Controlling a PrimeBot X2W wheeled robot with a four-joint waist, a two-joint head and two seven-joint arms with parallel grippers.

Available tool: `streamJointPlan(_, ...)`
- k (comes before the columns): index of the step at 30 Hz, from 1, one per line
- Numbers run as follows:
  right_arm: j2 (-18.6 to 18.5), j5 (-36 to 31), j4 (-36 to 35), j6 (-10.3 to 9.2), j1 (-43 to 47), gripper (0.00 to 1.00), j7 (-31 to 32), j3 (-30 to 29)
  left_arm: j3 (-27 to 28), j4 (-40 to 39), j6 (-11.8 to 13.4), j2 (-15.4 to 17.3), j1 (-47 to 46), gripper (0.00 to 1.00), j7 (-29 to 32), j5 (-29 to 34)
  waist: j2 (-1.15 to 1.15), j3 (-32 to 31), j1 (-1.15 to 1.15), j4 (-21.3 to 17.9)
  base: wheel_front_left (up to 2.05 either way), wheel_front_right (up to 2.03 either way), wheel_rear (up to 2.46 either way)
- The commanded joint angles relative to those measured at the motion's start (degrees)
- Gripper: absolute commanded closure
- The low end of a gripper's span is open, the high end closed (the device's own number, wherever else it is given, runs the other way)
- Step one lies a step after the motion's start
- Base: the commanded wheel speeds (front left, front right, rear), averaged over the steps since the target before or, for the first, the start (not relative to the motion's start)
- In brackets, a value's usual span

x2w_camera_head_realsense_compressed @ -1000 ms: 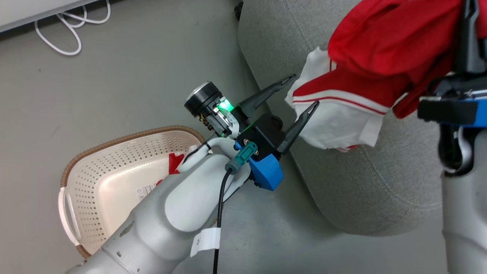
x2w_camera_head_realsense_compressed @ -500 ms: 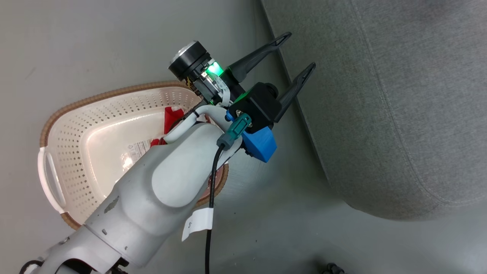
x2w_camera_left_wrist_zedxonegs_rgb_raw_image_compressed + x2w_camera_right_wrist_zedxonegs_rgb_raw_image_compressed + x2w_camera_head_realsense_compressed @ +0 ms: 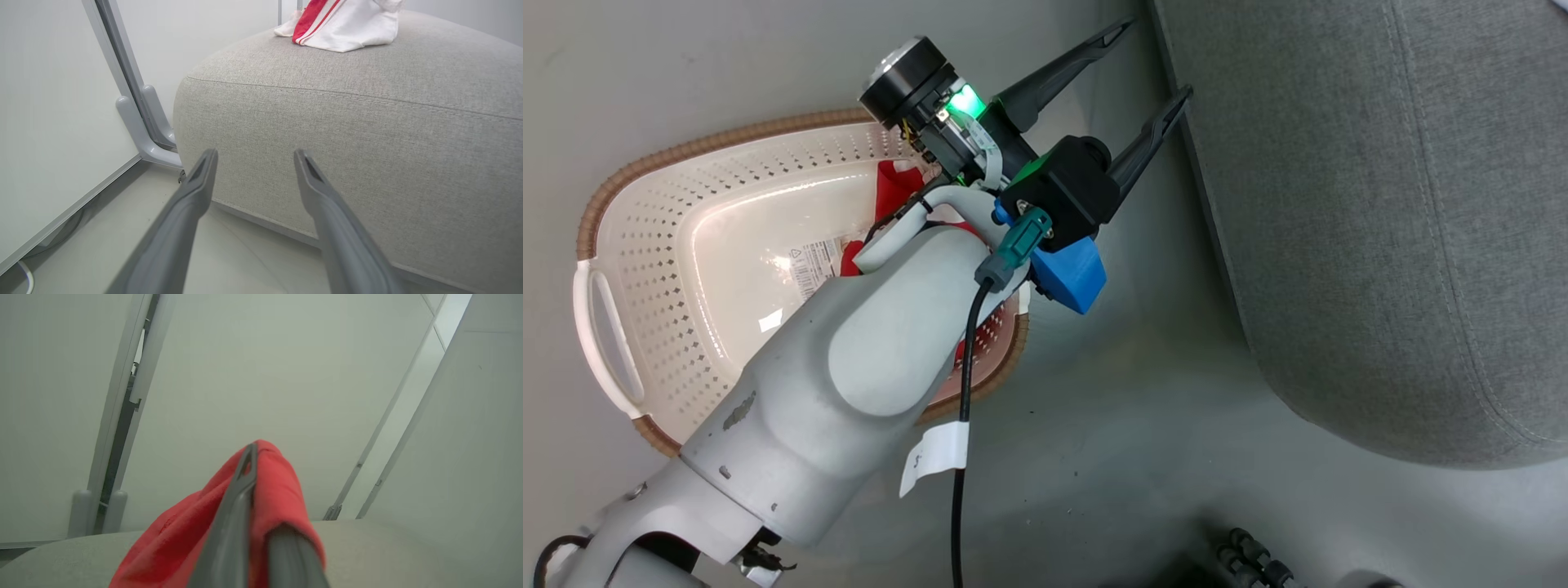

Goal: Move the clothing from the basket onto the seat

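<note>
The cream basket (image 3: 645, 245) stands on the floor at the left, and a bit of red clothing (image 3: 892, 186) shows in it behind my left forearm. My left gripper (image 3: 1152, 64) is open and empty, beside the front edge of the grey seat (image 3: 1380, 245). In the left wrist view the open left gripper (image 3: 255, 159) points at the seat's side (image 3: 367, 155), and a red-and-white garment (image 3: 347, 24) touches the seat's top. My right gripper (image 3: 250, 453) is shut on red clothing (image 3: 282, 490), held above the seat (image 3: 388, 551).
A grey floor (image 3: 1135, 425) lies between the basket and the seat. A pale wall panel with a grey metal post (image 3: 135, 102) stands left of the seat. A black cable (image 3: 960, 457) hangs from my left wrist. Dark ribbed parts (image 3: 1250, 555) sit at the bottom edge.
The head camera has swung, so the basket and seat have shifted in the picture, and the right arm with the red-and-white garment has left it. The left gripper stays open.
</note>
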Motion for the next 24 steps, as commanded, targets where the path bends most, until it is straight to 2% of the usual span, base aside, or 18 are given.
streamJointPlan(1, 0.8, -0.5, 0.9, 0.01, 1.2, 1.00, 0.0, 0.2, -0.1, 0.0, 0.1, 0.3, -0.9, 0.00, -0.2, 0.1, 0.00, 0.3, -0.01, 0.2, 0.00, 0.00, 0.00)
streamJointPlan(15, 6.2, -1.6, 12.5, 0.01, 6.3, 1.00, 0.0, 0.7, -0.8, -0.1, 0.6, -0.2, -1.6, 0.00, -0.2, -0.4, 0.00, 1.5, -0.01, 1.4, 0.00, 0.00, 0.00)
streamJointPlan(16, 6.3, -1.5, 12.6, 0.01, 6.3, 0.96, 0.0, 0.5, -0.8, 0.0, 0.6, -0.3, -1.6, 0.00, -0.2, -0.5, 0.00, 1.4, -0.01, 1.4, 0.00, 0.00, 0.00)
streamJointPlan(17, 6.5, -1.4, 12.4, 0.01, 6.5, 0.29, 0.0, 0.2, -0.8, 0.0, 0.6, -0.3, -1.6, 0.00, -0.2, -0.6, 0.00, 1.3, -0.01, 1.4, 0.00, 0.00, 0.00)
streamJointPlan(18, 6.8, -1.3, 12.2, 0.01, 7.0, 0.00, 0.0, 0.0, -0.7, 0.1, 0.7, -0.3, -1.5, 0.00, -0.2, -0.7, 0.00, 1.1, -0.01, 1.4, 0.00, 0.00, 0.00)
streamJointPlan(24, 8.9, -1.3, 8.1, 0.01, 12.2, 0.00, 0.0, -1.5, -0.4, -0.4, 1.1, -0.5, 0.4, 0.00, -0.2, -1.3, 0.00, -1.9, -0.01, 1.4, 0.00, 0.00, 0.00)
